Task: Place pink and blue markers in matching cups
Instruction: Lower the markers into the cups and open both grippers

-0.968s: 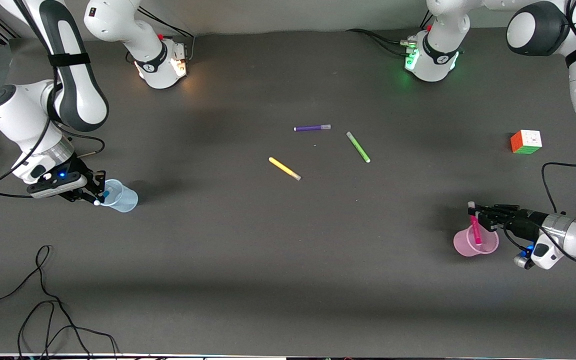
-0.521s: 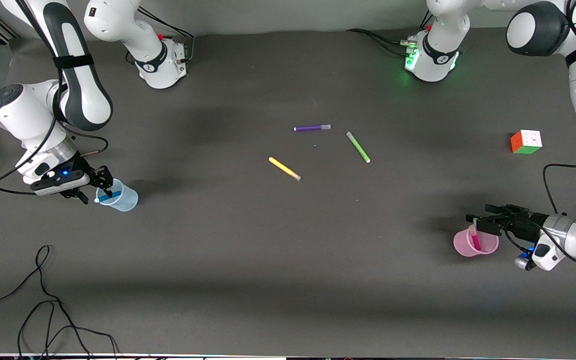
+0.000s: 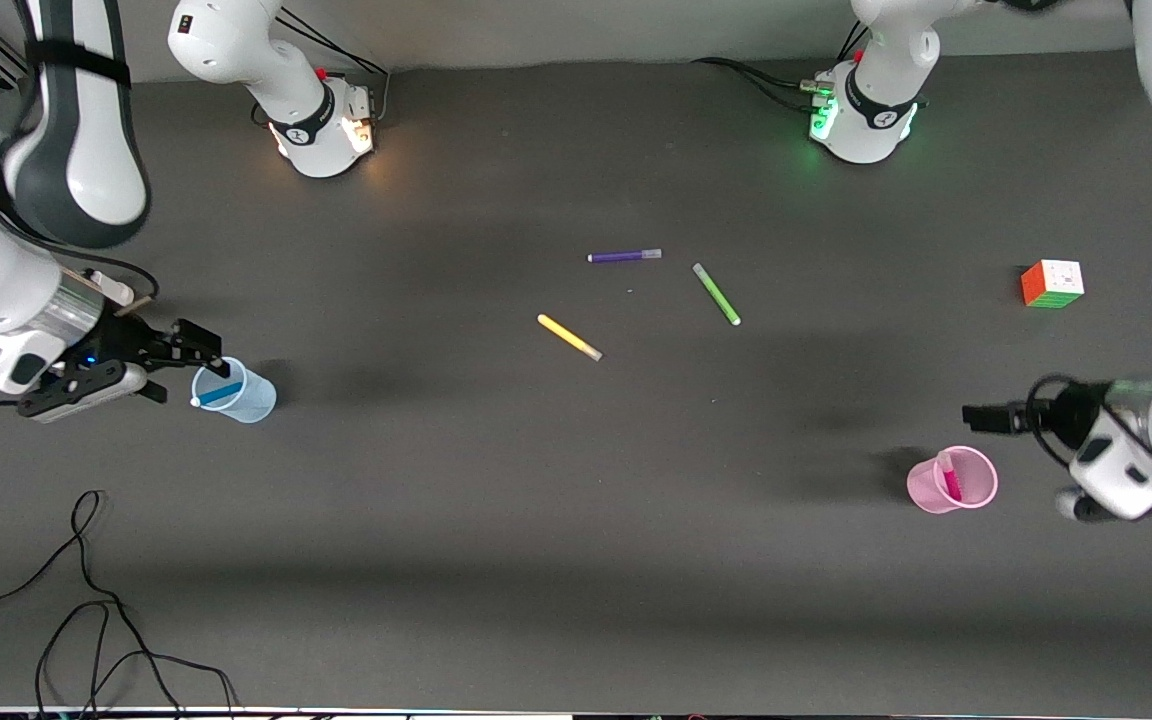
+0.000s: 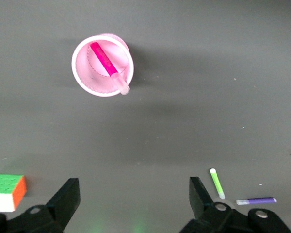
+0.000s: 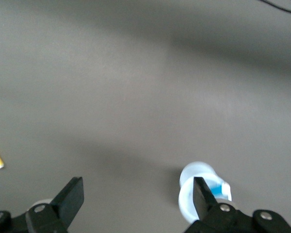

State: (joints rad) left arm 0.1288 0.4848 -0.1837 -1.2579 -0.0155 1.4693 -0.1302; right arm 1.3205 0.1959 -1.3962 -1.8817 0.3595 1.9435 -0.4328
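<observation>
The pink marker (image 3: pixel 950 477) stands tilted inside the light pink cup (image 3: pixel 976 490) near the left arm's end of the table; the left wrist view shows the marker (image 4: pixel 105 63) leaning in the cup (image 4: pixel 81 68). My left gripper (image 3: pixel 986 418) is open and empty, up in the air beside the pink cup (image 4: pixel 133 188). The blue marker (image 3: pixel 218 393) leans inside the pale blue cup (image 3: pixel 251 405) near the right arm's end. My right gripper (image 3: pixel 179 365) is open and empty, raised beside the blue cup (image 5: pixel 191 199); the right wrist view shows one of its fingers (image 5: pixel 203 196) in front of that cup.
A purple marker (image 3: pixel 624 256), a green marker (image 3: pixel 716 293) and a yellow marker (image 3: pixel 569 337) lie near the table's middle. A colour cube (image 3: pixel 1052 284) sits toward the left arm's end. Black cables (image 3: pixel 86 600) lie near the front edge at the right arm's end.
Both grippers opened and let go of their markers, which dropped into the cups. Both grippers then rose and drew away from the cups toward the table's ends.
</observation>
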